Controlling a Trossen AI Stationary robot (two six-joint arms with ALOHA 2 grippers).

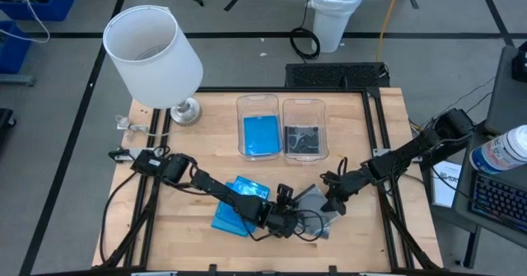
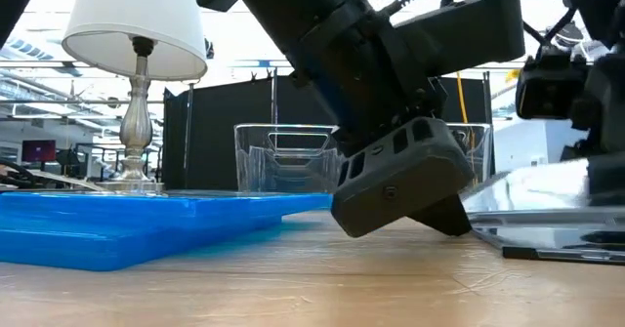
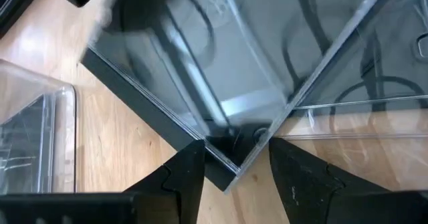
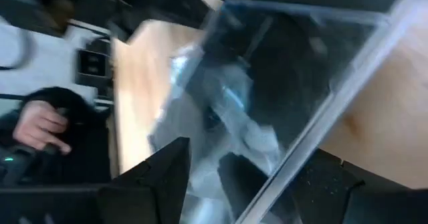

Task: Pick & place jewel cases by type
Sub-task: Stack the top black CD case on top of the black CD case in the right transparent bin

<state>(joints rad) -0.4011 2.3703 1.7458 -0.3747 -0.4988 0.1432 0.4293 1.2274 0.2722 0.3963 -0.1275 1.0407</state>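
Two dark grey, see-through jewel cases (image 1: 317, 212) overlap on the table near its near edge. Blue jewel cases (image 1: 237, 206) lie stacked just to their left. My left gripper (image 1: 290, 220) is open, and a corner of the upper dark case (image 3: 227, 160) lies between its tips (image 3: 234, 147). My right gripper (image 1: 332, 202) is open at the cases' right side. In the right wrist view a clear case edge (image 4: 301, 144) runs between its fingers. In the low view one clear panel (image 2: 547, 192) tilts up over a flat dark case (image 2: 557, 241). My left gripper comes slanting down from the table's left, with one fingertip (image 3: 194, 164) on each side of the dark case's corner (image 3: 224, 170). I cannot tell whether they touch it. My right gripper has the clear case's edge (image 4: 287, 170) between its open fingers, and I cannot tell whether it touches.
Two clear bins stand side by side at the table's middle: the left bin (image 1: 241, 115) holds a blue case (image 1: 262, 136), the right bin (image 1: 323, 115) a dark one (image 1: 303, 140). A white-shaded lamp (image 1: 152, 49) stands at the far left corner. A person's hand (image 4: 40, 125) shows beyond the table.
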